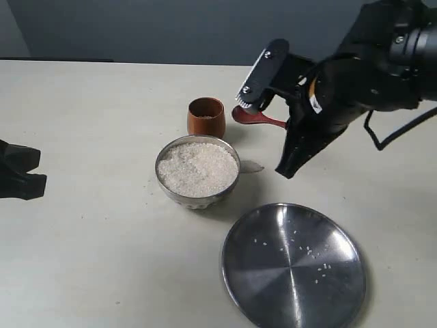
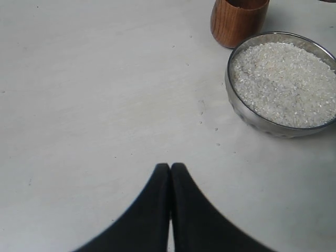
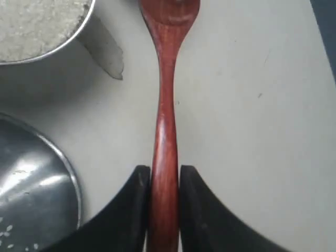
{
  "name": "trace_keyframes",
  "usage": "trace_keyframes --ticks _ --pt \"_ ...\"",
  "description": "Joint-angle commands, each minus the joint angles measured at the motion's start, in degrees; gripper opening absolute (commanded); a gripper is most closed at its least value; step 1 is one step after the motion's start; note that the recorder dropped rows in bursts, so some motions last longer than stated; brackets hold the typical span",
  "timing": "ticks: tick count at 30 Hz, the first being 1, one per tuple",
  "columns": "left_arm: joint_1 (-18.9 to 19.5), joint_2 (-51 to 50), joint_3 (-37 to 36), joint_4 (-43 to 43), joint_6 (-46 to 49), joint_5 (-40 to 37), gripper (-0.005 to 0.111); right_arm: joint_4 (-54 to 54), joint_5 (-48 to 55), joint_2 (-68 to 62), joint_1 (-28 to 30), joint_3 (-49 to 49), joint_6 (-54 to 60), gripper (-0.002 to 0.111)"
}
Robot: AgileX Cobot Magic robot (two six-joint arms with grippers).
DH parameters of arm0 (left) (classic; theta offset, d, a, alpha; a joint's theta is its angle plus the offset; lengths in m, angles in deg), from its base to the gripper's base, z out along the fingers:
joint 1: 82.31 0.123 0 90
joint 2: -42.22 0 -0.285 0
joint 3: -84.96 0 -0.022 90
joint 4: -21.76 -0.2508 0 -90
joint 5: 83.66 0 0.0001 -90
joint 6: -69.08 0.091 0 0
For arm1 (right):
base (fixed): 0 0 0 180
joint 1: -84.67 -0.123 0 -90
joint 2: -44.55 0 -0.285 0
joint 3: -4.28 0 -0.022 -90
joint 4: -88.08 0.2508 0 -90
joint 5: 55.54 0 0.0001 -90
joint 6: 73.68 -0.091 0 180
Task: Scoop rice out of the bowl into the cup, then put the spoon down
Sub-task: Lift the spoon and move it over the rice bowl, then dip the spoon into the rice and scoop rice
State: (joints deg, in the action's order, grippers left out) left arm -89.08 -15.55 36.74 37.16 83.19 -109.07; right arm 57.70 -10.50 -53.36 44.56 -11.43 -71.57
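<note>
Right wrist view has the right fingers (image 3: 137,210) pinching the spoon (image 3: 165,121) by the tail of its handle, head pointing straight out past the tips. It looks light, stiff and glossy, likely slippery. Held so far back the head may twist, so squeeze firmly. The bowl (image 3: 86,23) of rice (image 3: 31,21) sits ahead, to one side. The left fingers (image 2: 157,210) are pressed together over the surface (image 2: 79,105).

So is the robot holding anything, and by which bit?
The right gripper pinches the spoon by its thin handle, away from the head. The left gripper holds nothing.
</note>
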Motion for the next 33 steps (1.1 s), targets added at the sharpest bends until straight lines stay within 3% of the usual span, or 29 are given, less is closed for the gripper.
trace_keyframes --ticks 1,9,16,21,33 --pt "-0.18 -0.06 0.07 0.12 0.05 0.23 0.0 -6.8 8.12 -3.46 -5.38 4.76 -0.8 -0.001" --pt "-0.18 -0.06 0.07 0.43 0.05 0.23 0.0 -17.84 18.82 -13.39 -14.02 10.14 -0.8 -0.001" --pt "-0.18 -0.06 0.07 0.59 -0.12 0.23 0.0 -20.69 21.89 -14.43 -15.38 10.94 -0.92 -0.001" --pt "-0.18 -0.06 0.07 0.59 -0.12 0.23 0.0 -26.79 23.73 -14.43 -15.38 10.94 -8.02 -0.001" --pt "-0.18 -0.06 0.07 0.59 -0.09 0.01 0.0 -23.05 22.04 -14.41 -22.6 10.94 -5.33 -0.001"
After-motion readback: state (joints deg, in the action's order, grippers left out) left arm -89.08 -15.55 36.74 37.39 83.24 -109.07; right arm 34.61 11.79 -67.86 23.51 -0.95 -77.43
